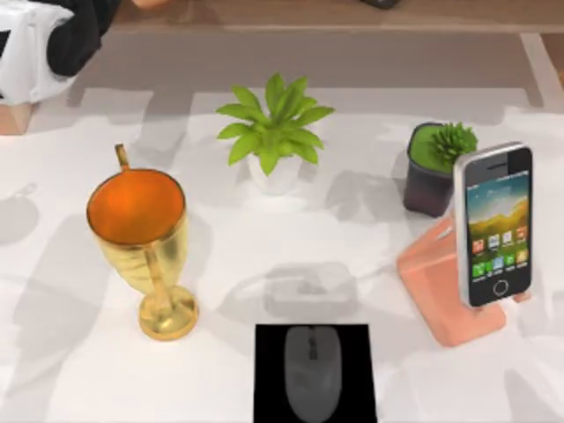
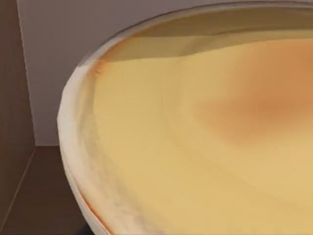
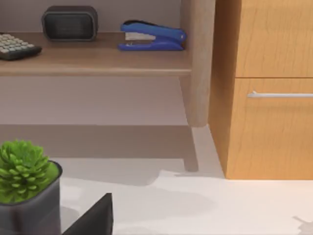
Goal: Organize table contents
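Note:
The grey mouse lies on a black mat at the front middle of the white table. The smartphone leans with its icon screen up on an orange stand at the right. My left arm reaches to the back left corner by the shelf. In the left wrist view the cup's cream top sits very close to the camera, with brown shelf walls beside it; no fingers can be seen there.
A gold trophy goblet stands at the left. A leafy plant in a white pot is at the back middle, and a small plant in a dark pot stands behind the phone. The shelf holds a calculator, a black device and a blue stapler, next to a wooden drawer cabinet.

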